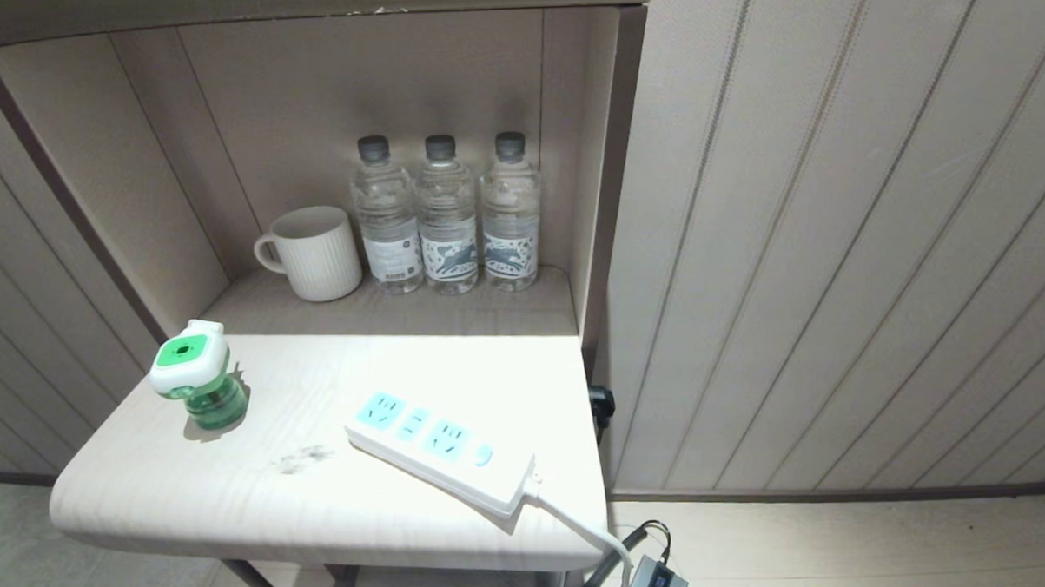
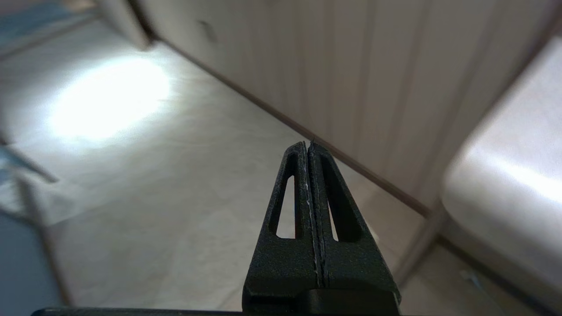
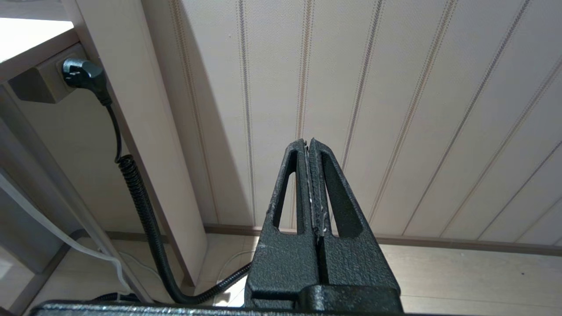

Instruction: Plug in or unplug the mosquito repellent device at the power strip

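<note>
The mosquito repellent device is standing upright on the desk at about nine o'clock of the power strip — apart, unplugged, sockets facing up for access — while left gripper and right gripper are hanging low beside the desk, jaws together, holding nothing.

Head view: from above, facing forward and down onto the tabletop, near the power strip. Left wrist view: low beside the tabletop, behind the left hand, facing floor and wall. Right wrist view: above the tabletop's level, behind the right hand, facing the panelled wall. Shared: tabletop edge, wall.
</note>
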